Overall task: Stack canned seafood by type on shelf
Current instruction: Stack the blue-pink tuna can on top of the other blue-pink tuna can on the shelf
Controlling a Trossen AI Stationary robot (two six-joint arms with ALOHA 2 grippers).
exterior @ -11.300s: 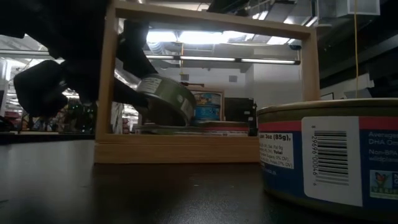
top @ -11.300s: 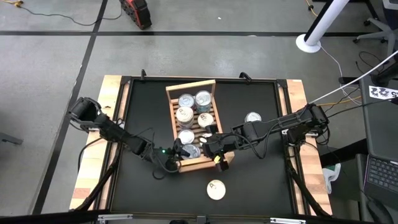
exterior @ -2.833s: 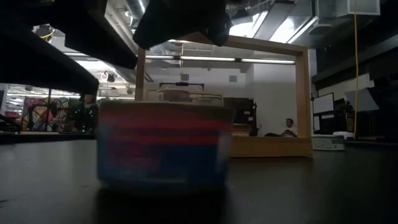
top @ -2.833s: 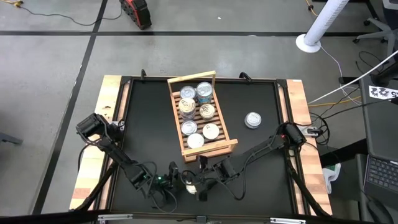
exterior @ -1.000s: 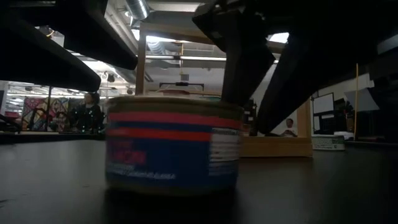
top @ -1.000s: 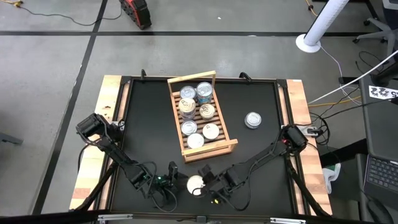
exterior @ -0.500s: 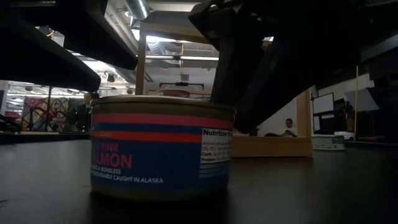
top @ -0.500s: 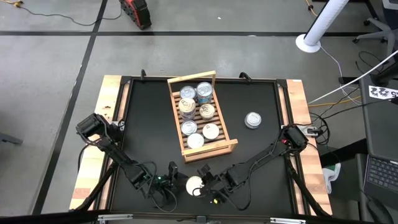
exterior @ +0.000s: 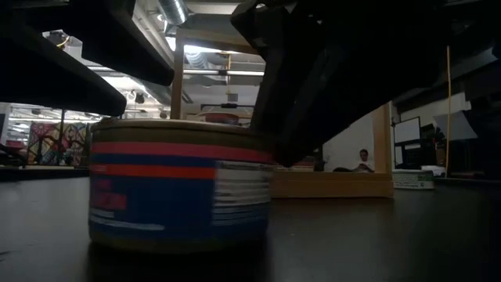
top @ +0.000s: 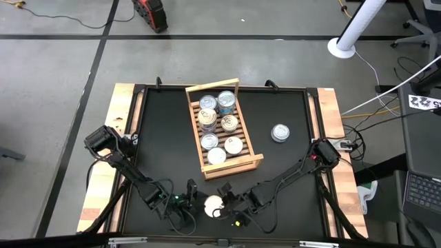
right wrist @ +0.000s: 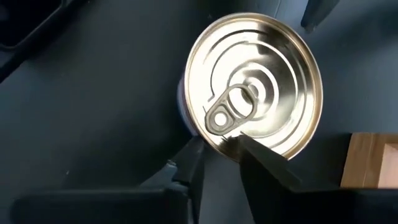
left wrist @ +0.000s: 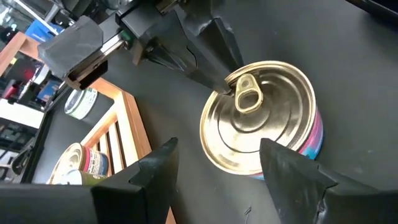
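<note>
Near the counter's front edge, my right jaws (top: 225, 204), nearly closed, have nudged the blue-and-red round pull-tab tin (top: 213, 204) leftward toward my open left jaws (left wrist: 217, 168); stacking waits.

Both dark arms reach low along the near edge of the bench and meet near its middle, the left arm running in from the left side and the right arm folding in from the right. The left claw (top: 193, 201) hovers with its two fingers (left wrist: 155, 171) spread wide apart. The right claw (top: 224, 205) faces it from the other side, its two fingers (right wrist: 261, 163) drawn close together with only a narrow gap between the tips.
</note>
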